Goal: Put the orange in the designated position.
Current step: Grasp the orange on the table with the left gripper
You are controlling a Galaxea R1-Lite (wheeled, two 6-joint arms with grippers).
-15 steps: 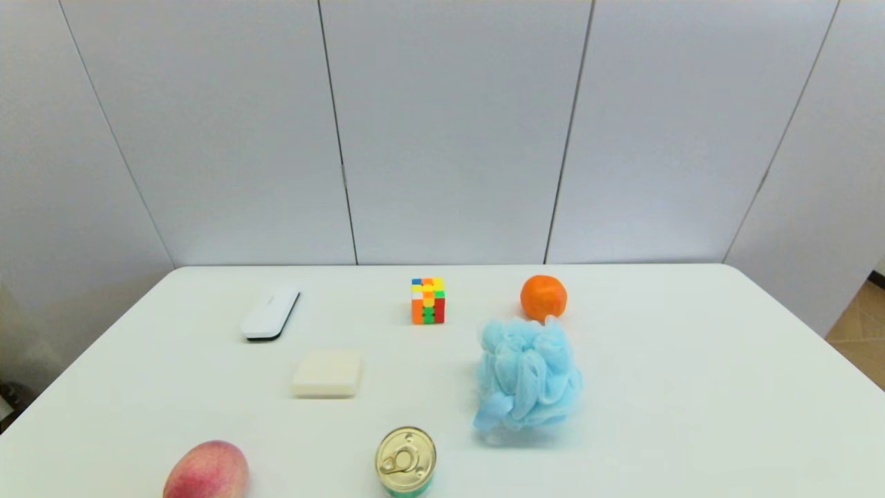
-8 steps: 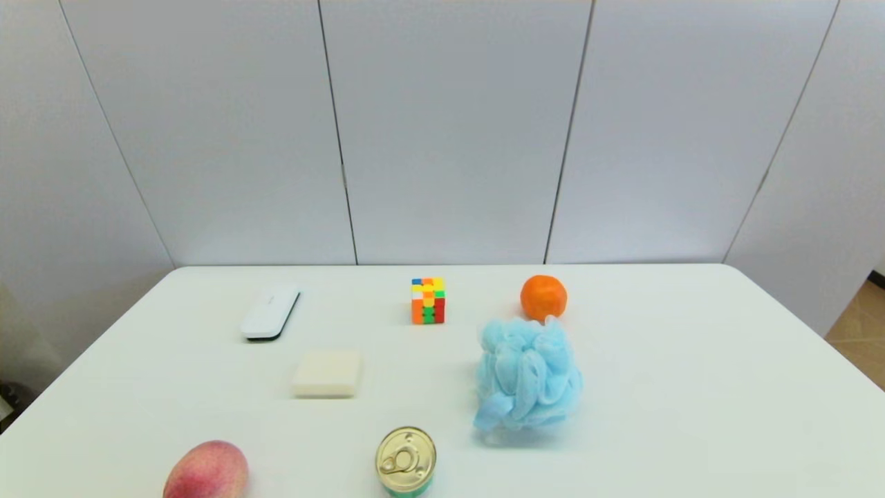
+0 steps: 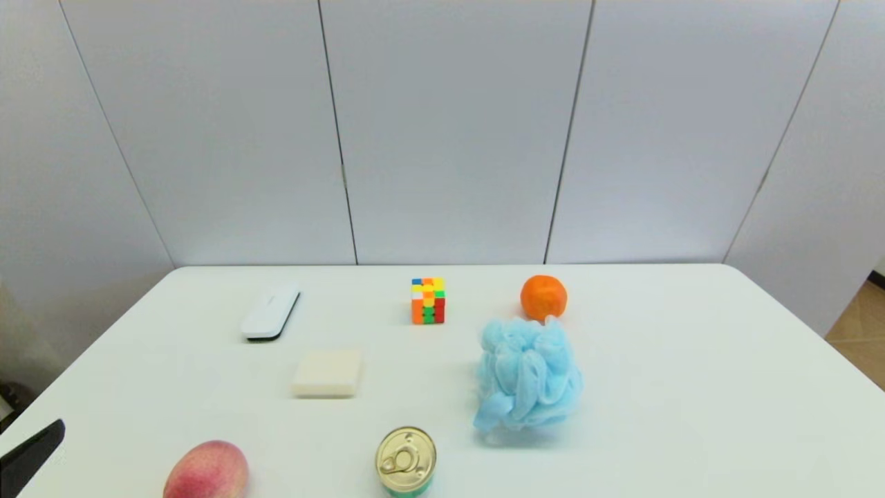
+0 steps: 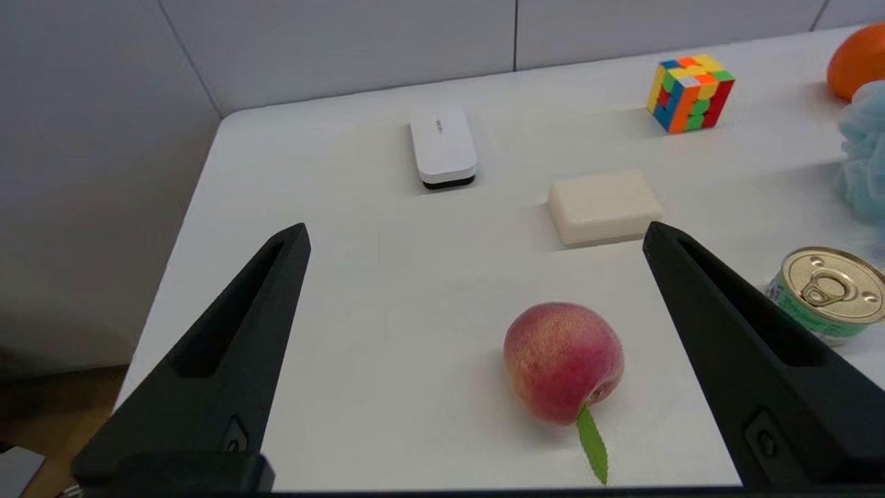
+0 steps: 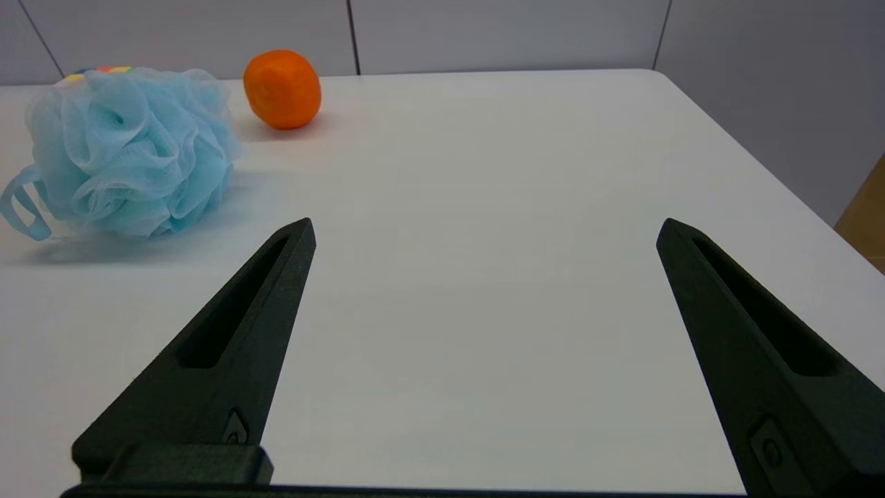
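Note:
The orange (image 3: 543, 297) rests on the white table (image 3: 691, 387) at the far right, just behind a blue bath puff (image 3: 529, 373). It also shows in the right wrist view as the orange (image 5: 282, 88) and at the edge of the left wrist view as the orange (image 4: 857, 62). My right gripper (image 5: 487, 223) is open over bare tabletop, well short of the orange and to its right. My left gripper (image 4: 477, 228) is open above the near-left table, with a pink-red fruit (image 4: 563, 360) between its fingers' lines. One of its fingertips (image 3: 34, 449) shows in the head view. No mark shows the designated position.
A colourful puzzle cube (image 3: 428, 301) stands left of the orange. A white case (image 3: 270, 313) and a soap bar (image 3: 327, 373) lie at mid-left. A tin can (image 3: 406, 460) and the pink-red fruit (image 3: 206, 472) sit at the near edge.
A finger of my left gripper has come into the head view at the lower left corner. The objects on the table have not moved.

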